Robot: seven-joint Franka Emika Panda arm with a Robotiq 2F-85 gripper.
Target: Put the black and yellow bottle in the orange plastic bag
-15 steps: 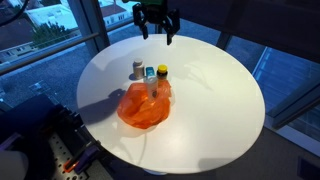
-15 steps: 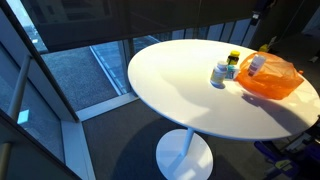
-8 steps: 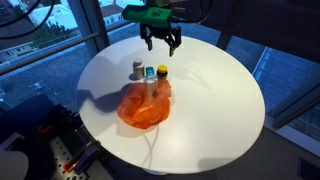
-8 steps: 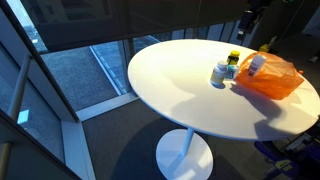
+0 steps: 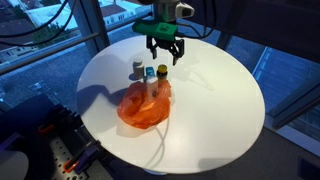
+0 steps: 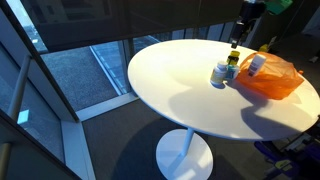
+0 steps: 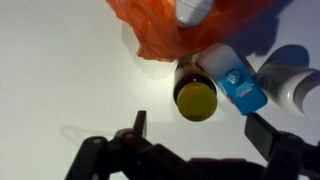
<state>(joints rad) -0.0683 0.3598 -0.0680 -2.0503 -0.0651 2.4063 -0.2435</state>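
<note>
Overhead, we see our gripper (image 5: 166, 58), fingers spread, above the yellow-capped black bottle (image 7: 196, 98) beside the crinkly orange plastic bag (image 5: 145, 106)

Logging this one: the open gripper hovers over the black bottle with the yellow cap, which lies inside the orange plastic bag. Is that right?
Not quite. The open gripper does hover over the black bottle with the yellow cap, but that bottle stands upright on the white table beside the orange plastic bag, not inside it. The wrist view shows this.
</note>
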